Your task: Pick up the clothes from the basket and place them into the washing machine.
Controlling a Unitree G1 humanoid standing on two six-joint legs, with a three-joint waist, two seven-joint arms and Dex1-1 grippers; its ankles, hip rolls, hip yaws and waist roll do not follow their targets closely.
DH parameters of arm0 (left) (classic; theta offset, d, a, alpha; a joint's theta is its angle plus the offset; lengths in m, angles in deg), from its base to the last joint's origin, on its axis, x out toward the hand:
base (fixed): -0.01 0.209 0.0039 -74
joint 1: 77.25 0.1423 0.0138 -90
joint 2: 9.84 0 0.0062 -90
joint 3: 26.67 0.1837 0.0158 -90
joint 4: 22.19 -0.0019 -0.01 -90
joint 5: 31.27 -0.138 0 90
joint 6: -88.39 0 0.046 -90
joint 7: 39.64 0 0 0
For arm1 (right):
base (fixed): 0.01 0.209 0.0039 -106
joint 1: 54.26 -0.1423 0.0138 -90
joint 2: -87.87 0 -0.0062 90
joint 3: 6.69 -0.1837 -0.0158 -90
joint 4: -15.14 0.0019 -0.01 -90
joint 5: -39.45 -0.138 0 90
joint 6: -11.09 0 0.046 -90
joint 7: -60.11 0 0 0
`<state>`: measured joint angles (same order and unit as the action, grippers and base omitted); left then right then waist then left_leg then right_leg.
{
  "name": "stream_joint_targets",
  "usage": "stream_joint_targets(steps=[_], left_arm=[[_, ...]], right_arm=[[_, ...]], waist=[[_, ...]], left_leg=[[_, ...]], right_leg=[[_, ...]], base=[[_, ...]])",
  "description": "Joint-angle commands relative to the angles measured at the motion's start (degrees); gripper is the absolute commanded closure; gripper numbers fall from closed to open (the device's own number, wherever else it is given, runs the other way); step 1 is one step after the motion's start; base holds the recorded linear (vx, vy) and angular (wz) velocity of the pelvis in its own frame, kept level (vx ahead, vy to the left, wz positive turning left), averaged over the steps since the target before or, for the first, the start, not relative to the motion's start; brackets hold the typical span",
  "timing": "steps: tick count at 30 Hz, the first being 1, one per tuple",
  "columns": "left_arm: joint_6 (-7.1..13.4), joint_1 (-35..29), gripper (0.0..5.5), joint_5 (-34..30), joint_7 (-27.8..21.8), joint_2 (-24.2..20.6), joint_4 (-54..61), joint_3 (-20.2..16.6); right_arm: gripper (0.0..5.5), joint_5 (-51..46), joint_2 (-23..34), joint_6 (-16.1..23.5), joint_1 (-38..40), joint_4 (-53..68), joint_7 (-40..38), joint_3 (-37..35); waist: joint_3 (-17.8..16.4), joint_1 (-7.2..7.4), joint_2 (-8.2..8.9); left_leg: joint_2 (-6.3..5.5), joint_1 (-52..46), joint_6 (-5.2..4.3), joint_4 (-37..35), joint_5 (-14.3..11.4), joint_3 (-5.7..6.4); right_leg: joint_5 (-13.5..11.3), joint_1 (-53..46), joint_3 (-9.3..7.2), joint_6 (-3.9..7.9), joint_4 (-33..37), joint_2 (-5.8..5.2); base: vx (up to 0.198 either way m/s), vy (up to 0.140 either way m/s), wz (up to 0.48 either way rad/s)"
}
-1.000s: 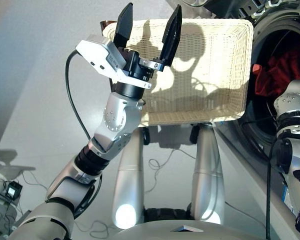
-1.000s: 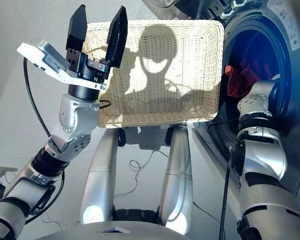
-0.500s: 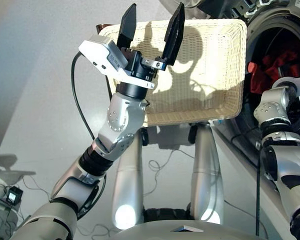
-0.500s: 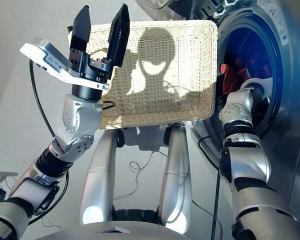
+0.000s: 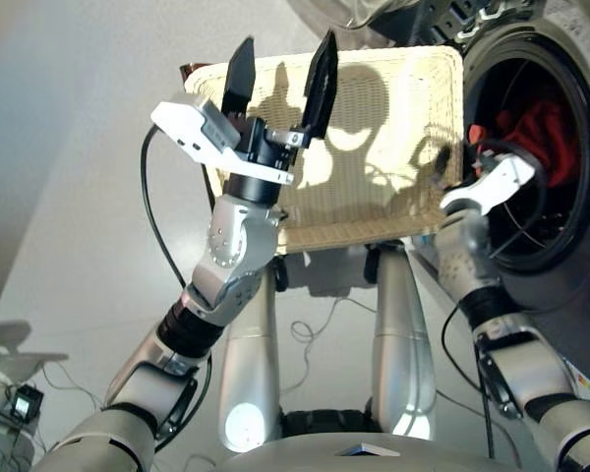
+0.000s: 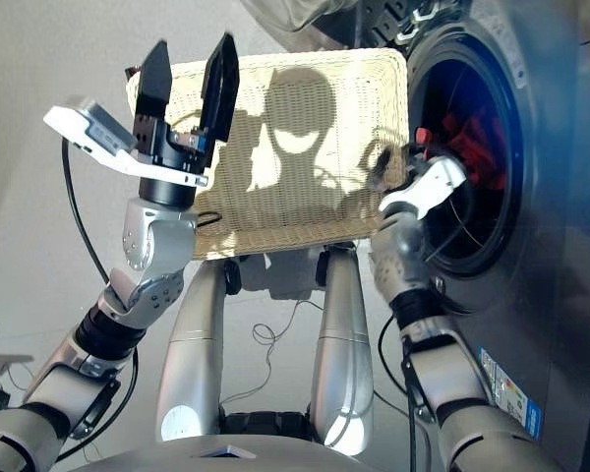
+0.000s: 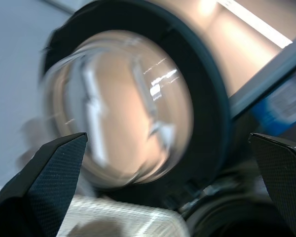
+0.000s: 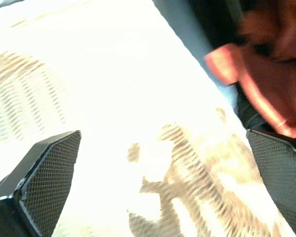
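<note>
- Left eye view: the wicker basket (image 5: 374, 138) is seen empty beside the washing machine (image 5: 556, 246); coral red clothes (image 5: 536, 133) lie inside the drum.
- The left hand (image 5: 280, 74) is raised, fingers spread, holding nothing.
- The right hand (image 8: 153, 163) is open over the basket's edge, apparently clear of the drum mouth.
</note>
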<state>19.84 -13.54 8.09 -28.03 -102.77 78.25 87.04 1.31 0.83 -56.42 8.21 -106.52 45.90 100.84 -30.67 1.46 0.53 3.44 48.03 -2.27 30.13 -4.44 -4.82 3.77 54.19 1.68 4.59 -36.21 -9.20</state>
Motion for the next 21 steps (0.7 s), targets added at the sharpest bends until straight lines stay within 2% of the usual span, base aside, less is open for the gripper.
stream_joint_targets(steps=[1, 5, 6, 7, 9, 11, 12, 13, 15, 17, 18, 19, 20, 21], left_arm=[[1.7, 2.2, 0.0, -1.8, -3.0, -0.6, 1.1, -2.8], [1.0, 5.8, 0.0, -3.3, -5.7, -1.0, -5.4, -4.1], [0.6, 8.1, 0.0, -5.3, -7.7, -0.8, -12.6, -4.6], [0.6, 8.1, 0.0, -5.3, -7.7, -0.8, -12.7, -4.6], [0.2, 9.9, 0.0, -7.9, -9.2, -0.5, -20.1, -5.6], [0.1, 12.1, 0.0, -10.5, -9.7, 0.6, -29.8, -7.4], [-0.3, 13.9, 0.0, -12.8, -10.1, 1.2, -37.9, -8.5], [-0.3, 13.9, 0.0, -12.8, -10.1, 1.2, -38.0, -8.5], [-1.2, 17.4, 0.0, -15.2, -11.9, 1.8, -47.0, -10.4], [-1.4, 19.0, 0.0, -16.4, -12.2, 2.1, -49.2, -10.9], [-2.7, 21.7, 0.0, -18.2, -13.2, 2.4, -54.5, -12.3], [-2.7, 21.7, 0.0, -18.2, -13.2, 2.4, -54.5, -12.3], [-3.9, 23.3, 0.0, -21.4, -13.4, 3.1, -62.2, -13.6], [-3.9, 23.3, 0.0, -21.5, -13.4, 3.1, -62.3, -13.6]], right_arm=[[0.0, 6.5, 1.0, 2.0, 2.1, 7.5, 1.7, -1.7], [0.0, 9.5, 2.2, 1.2, 5.9, 7.7, 4.0, -1.5], [0.0, 10.4, 2.8, 0.4, 8.5, 5.2, 6.0, -1.8], [0.0, 10.4, 2.8, 0.4, 8.4, 5.2, 6.0, -1.8], [0.0, 12.2, 3.5, -0.3, 10.8, 2.9, 7.8, -1.8], [0.0, 13.0, 3.4, -1.0, 13.8, -0.4, 9.8, -2.0], [0.0, 13.7, 2.7, -1.9, 16.2, -3.4, 11.2, -2.3], [0.0, 13.7, 2.7, -1.9, 16.2, -3.5, 11.2, -2.3], [0.0, 16.1, 2.0, -3.4, 20.0, -9.4, 13.4, -2.4], [0.0, 16.8, 1.6, -4.0, 21.4, -11.8, 14.2, -2.6], [0.0, 17.8, 1.0, -5.0, 24.4, -14.6, 15.7, -3.4], [0.0, 17.8, 1.0, -5.0, 24.4, -14.6, 15.7, -3.4], [0.0, 19.3, 0.0, -6.4, 26.1, -20.2, 16.8, -3.9], [0.0, 19.3, 0.0, -6.4, 26.1, -20.2, 16.8, -3.9]], waist=[[0.9, -1.17, -0.12], [0.9, -1.08, 0.07], [0.9, -1.13, 0.41], [0.9, -1.09, 0.41], [1.2, -1.28, 0.58], [3.6, -1.45, 0.76], [6.3, -1.6, 0.91], [6.1, -1.6, 0.9], [10.0, -1.68, 1.21], [11.2, -1.66, 1.32], [13.9, -1.57, 1.37], [13.8, -1.57, 1.35], [16.4, -1.48, 1.4], [16.3, -1.48, 1.39]], left_leg=[[0.3, -7.3, -1.95, -2.4, -1.0, 0.11], [-0.19, -14.9, -2.28, -7.9, 0.8, 0.35], [-0.17, -21.1, -2.62, -11.6, 1.6, 0.26], [-0.22, -21.1, -2.61, -11.9, 1.8, 0.28], [-0.32, -27.4, -2.9, -16.1, 2.8, 0.2], [-0.1, -31.8, -3.19, -20.2, 4.1, 0.3], [0.16, -35.1, -3.29, -23.1, 4.9, 0.1], [0.17, -35.4, -3.3, -23.3, 5.0, 0.1], [0.5, -39.7, -3.44, -26.9, 6.1, -0.41], [0.55, -41.4, -3.63, -28.4, 6.7, -0.54], [0.72, -44.0, -3.79, -30.6, 7.2, -0.87], [0.73, -44.1, -3.8, -30.8, 7.2, -0.86], [0.68, -46.7, -3.87, -33.1, 7.5, -1.26], [0.69, -46.9, -3.88, -33.2, 7.6, -1.26]], right_leg=[[-3.3, -9.7, -0.52, 2.95, 6.9, -0.21], [-4.5, -17.6, -1.77, 3.64, 11.8, -0.63], [-5.1, -23.6, -2.55, 4.21, 15.0, -0.82], [-5.4, -23.6, -2.59, 4.21, 15.3, -0.85], [-6.1, -29.8, -3.35, 4.71, 19.0, -0.86], [-6.9, -34.1, -3.89, 5.06, 22.5, -0.79], [-7.6, -37.0, -4.38, 5.37, 25.1, -0.89], [-7.6, -37.3, -4.4, 5.37, 25.2, -0.88], [-8.6, -41.8, -5.13, 5.8, 29.2, -0.95], [-9.2, -43.7, -5.47, 5.92, 31.0, -1.13], [-9.7, -46.1, -5.76, 6.13, 33.0, -1.24], [-9.7, -46.3, -5.78, 6.13, 33.1, -1.23], [-10.4, -48.6, -6.01, 6.43, 35.4, -1.5], [-10.4, -48.7, -6.02, 6.43, 35.5, -1.48]], base=[[0.077, -0.016, -0.018], [0.133, -0.023, -0.012], [0.101, -0.02, 0.003], [0.17, -0.034, 0.01], [0.144, -0.01, 0.003], [0.208, 0.004, 0.016], [0.182, -0.003, 0.017], [0.155, 0.008, -0.015], [0.149, 0.0, -0.017], [0.133, -0.006, -0.005], [0.097, 0.006, 0.063], [0.172, 0.022, 0.089], [0.08, 0.016, 0.022], [0.127, 0.024, 0.021]])
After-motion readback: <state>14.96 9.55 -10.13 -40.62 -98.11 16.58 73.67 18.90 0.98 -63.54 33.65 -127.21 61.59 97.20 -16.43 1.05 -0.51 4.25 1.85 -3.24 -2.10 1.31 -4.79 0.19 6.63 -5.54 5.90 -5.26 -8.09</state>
